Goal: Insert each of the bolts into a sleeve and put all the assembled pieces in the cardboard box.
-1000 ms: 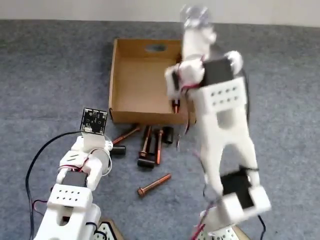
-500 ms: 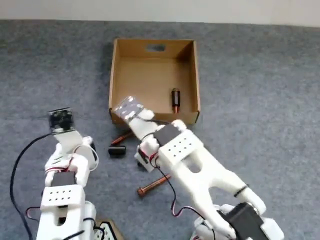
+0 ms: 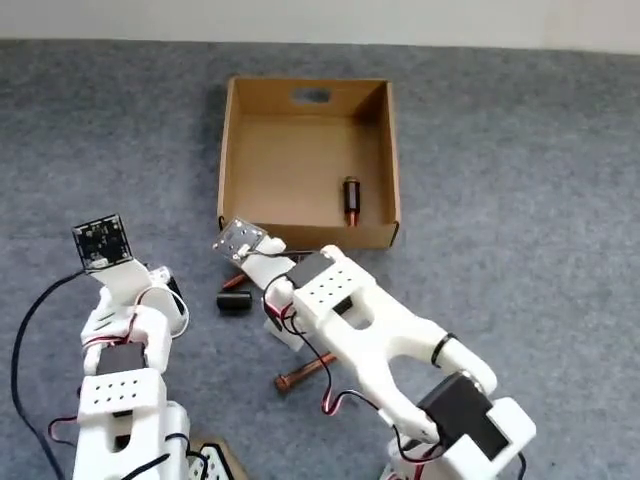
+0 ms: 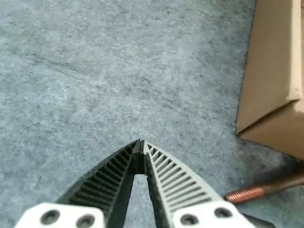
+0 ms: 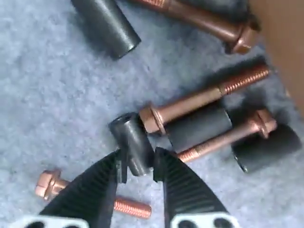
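**A:** Which step is this?

**B:** Picking up a sleeve, I'd say. The right tool (image 5: 137, 166) has its fingers apart, straddling 1 end of a black sleeve (image 5: 134, 142) in the heap just in front of the box (image 3: 232, 150). I would not call it clamped yet.

**A:** And the left tool?

**B:** The left tool (image 4: 140, 145) has its ribbed fingers together on nothing, over bare surface (image 4: 95, 71) near a box corner.

**A:** How far along?

**B:** 1 piece (image 3: 351, 200) lies in the box. Several bolts and sleeves lie loose outside, so it's early.

**A:** What does the next move call for?

**B:** Closing squarely across the sleeve's round wall, or it may roll out. A bolt (image 5: 204, 97) seems to rest its head against the sleeve, so a lift could drag it along.

**A:** Materials?

**B:** The sleeves are smooth, dark, matte tubes. The bolts are coppery, with flanged hex heads and threaded tips. The surface is grey and felt-like, so little should slide. The box is plain cardboard, shallow and open-topped.
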{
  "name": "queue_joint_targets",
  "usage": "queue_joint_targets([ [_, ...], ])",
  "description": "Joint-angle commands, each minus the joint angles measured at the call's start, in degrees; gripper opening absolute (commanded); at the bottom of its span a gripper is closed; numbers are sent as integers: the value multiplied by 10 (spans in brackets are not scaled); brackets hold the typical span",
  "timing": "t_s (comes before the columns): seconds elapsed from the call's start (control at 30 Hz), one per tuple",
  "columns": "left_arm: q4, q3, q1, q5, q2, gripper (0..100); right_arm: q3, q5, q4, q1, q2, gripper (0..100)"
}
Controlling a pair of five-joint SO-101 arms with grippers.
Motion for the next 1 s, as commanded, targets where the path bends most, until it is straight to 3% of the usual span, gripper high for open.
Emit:
queue_joint_targets([
  [0.0,-11,-14,-5,5,-12,13,4,4,-7,-25,1,118],
  [0.37,-11,-14,-5,5,-12,13,7,1,-8,-54,2,131],
  [0.5,-11,-14,-5,5,-12,13,6,1,-8,-54,0,0],
  [0.6,-11,-14,-5,5,-12,13,5,0,-3,-52,-4,7],
  [0.77,-11,-14,-5,5,-12,13,-24,0,47,-15,-32,5],
  [0.97,-11,-14,-5,5,-12,13,-10,-6,86,73,-179,5],
])
